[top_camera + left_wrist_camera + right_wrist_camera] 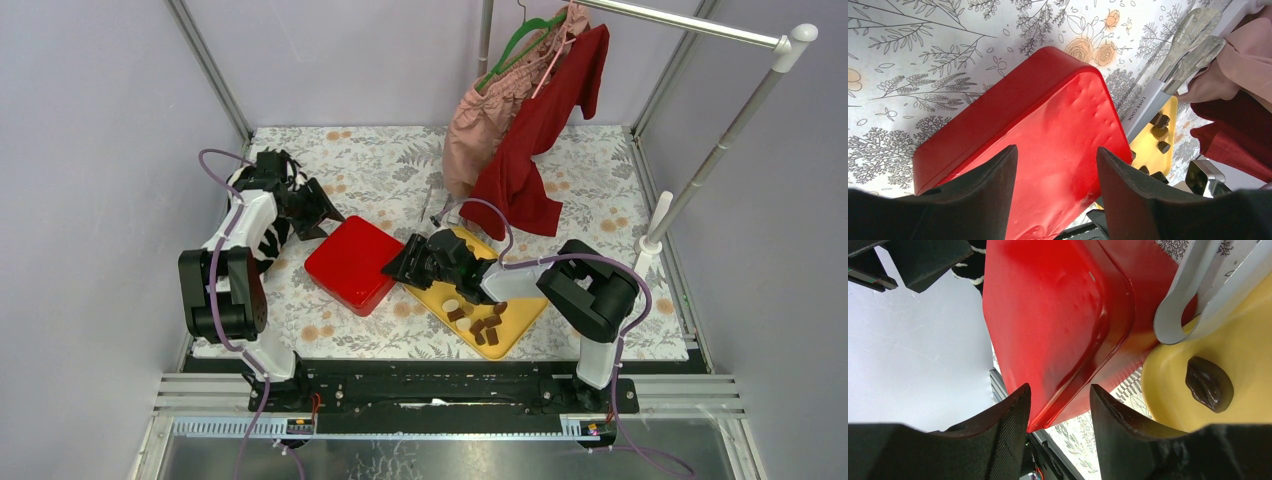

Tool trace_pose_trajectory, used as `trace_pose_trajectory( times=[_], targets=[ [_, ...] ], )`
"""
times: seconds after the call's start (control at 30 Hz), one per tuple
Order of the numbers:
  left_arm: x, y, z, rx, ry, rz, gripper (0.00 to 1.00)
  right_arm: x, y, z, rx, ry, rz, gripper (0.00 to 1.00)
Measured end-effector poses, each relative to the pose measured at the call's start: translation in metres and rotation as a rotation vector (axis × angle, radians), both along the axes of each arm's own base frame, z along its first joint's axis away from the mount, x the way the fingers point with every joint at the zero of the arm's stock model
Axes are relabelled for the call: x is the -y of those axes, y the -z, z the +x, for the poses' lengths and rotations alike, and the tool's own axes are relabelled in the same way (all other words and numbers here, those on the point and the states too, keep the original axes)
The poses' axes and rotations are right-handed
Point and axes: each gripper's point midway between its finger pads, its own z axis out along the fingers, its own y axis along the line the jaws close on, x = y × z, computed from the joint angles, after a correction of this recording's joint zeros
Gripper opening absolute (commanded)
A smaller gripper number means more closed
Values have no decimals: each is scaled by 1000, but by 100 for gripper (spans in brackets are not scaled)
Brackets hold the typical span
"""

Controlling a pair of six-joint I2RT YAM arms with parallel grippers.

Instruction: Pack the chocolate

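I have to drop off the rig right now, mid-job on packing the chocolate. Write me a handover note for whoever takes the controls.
Left gripper: open, empty, aimed at the red box from its far left side.
Right gripper: open, empty, fingers either side of the box's corner nearest the tray.
Chocolate: every piece in view lies on the yellow tray, right of the box. Tongs lie at the tray's far end.
Done: nothing visibly packed. The box has its lid on, so its inside is unseen.
Left: open the box, move the pieces in, close it.
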Motion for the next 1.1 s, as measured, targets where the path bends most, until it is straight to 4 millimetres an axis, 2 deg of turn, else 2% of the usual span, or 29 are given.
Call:
trace_pose_trajectory(
  times=[0.23,0.37,0.43,0.63,0.77,0.9,1.1],
  targets=[
    [-6,0,-1,0,-19,37,67,-1,-1,-1,6,-6,6,67],
    [-7,2,-3,-5,-23,45,67,-3,-2,-8,4,-57,10,79],
    [-8,4,-4,-9,-24,47,67,-6,-3,-15,3,-92,12,81],
    [-9,6,-5,-15,-28,53,66,-17,-1,-37,-12,-171,23,80],
    [-9,10,-8,-25,-28,53,66,-19,12,-47,-40,-209,11,78],
    [-9,14,-11,-37,-29,53,66,-25,19,-51,-55,-241,6,76],
    [-8,17,-13,-45,-30,53,65,-30,19,-57,-61,-273,18,78]
  ],
)
